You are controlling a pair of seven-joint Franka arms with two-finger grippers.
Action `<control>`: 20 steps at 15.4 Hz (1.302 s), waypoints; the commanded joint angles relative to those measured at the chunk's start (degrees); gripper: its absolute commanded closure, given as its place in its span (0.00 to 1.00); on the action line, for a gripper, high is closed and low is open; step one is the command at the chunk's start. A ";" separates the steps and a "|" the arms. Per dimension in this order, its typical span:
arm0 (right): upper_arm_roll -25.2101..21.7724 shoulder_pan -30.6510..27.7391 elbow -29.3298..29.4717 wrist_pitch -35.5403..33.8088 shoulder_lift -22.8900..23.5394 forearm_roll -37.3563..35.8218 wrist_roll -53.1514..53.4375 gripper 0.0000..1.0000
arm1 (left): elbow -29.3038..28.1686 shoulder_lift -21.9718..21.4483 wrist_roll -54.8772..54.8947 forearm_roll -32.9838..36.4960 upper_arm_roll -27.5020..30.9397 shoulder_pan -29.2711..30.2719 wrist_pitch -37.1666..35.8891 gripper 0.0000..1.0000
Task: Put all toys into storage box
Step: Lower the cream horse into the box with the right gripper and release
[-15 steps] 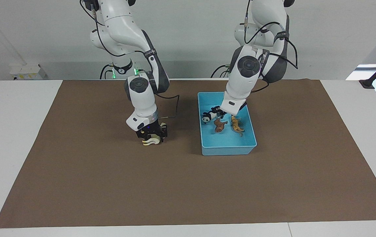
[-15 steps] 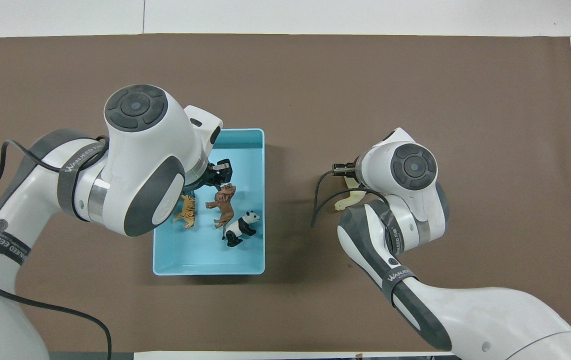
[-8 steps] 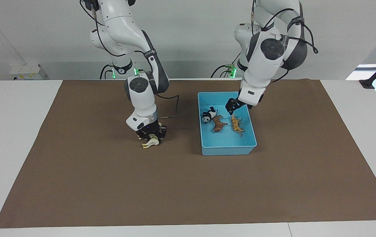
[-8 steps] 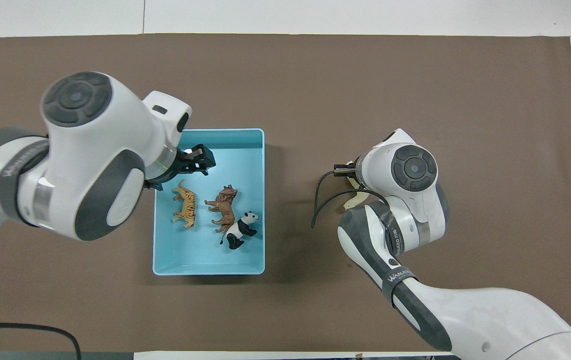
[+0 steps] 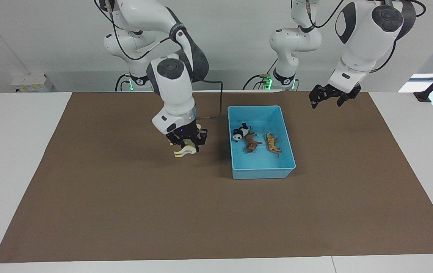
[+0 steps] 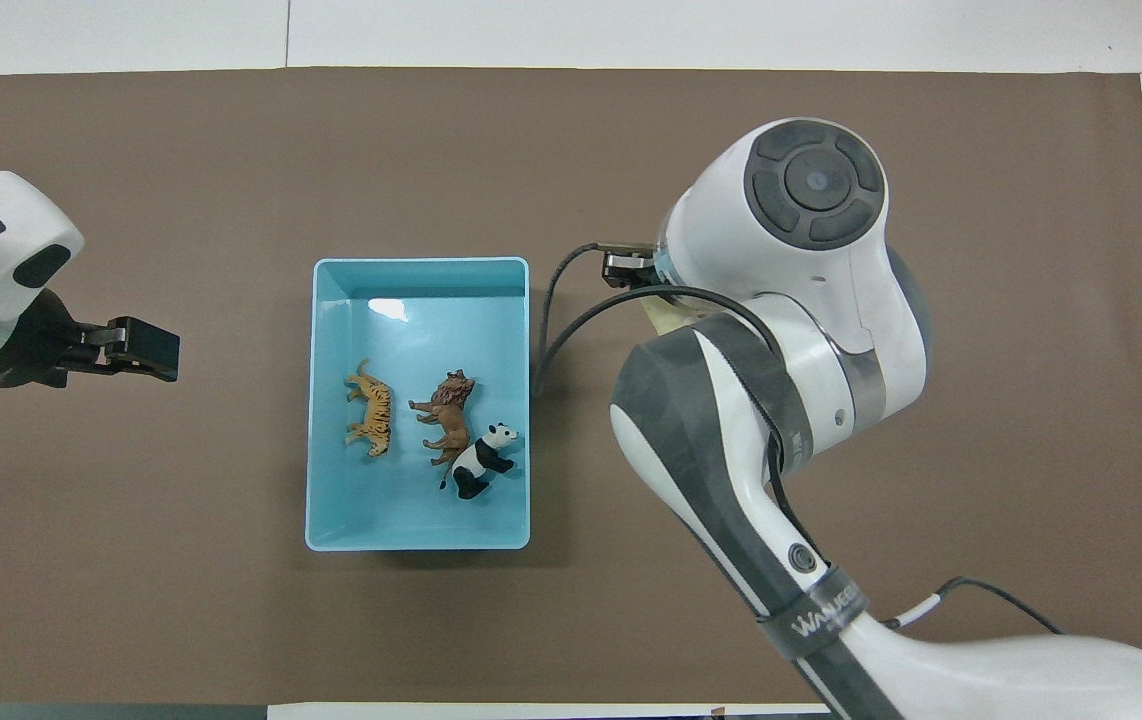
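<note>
The light blue storage box stands on the brown mat; it also shows in the overhead view. In it lie the panda, the reddish-brown animal and the tiger, also seen from overhead: panda, brown animal, tiger. My right gripper is shut on the cream camel and holds it above the mat beside the box, toward the right arm's end. My left gripper is open and empty, raised over the mat toward the left arm's end.
The brown mat covers most of the white table. In the overhead view my right arm's wrist hides most of the camel. A cable hangs from the right wrist next to the box.
My left gripper has risen out of the box and swung away toward the left arm's end. My right gripper has lifted the camel off the mat and carried it toward the box.
</note>
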 commanded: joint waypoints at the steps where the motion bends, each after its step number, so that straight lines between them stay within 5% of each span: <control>1: 0.17 2.98 18.93 -5.73 10.09 3.07 10.61 1.00 | 2.23 2.37 1.17 0.08 -0.46 0.65 1.83 0.00; 6: 0.17 10.01 20.38 -4.85 11.77 4.14 22.50 1.00 | 2.49 3.61 1.25 0.08 0.33 0.12 1.67 0.00; 9: 0.17 14.22 20.03 0.13 16.25 4.05 23.83 1.00 | 2.14 3.26 1.34 0.17 0.33 0.12 1.41 0.00; 16: 0.17 16.53 16.25 3.23 18.11 3.97 23.92 1.00 | 2.05 3.17 0.99 0.43 0.33 -0.14 2.72 0.00; 17: 0.09 16.61 16.33 2.80 18.11 4.14 24.44 0.01 | 1.53 3.00 1.25 0.43 0.25 -0.14 2.72 0.00; 20: 0.09 16.53 16.95 2.10 18.11 3.88 31.99 0.00 | 4.32 4.04 1.25 -0.70 -0.11 1.26 0.89 0.00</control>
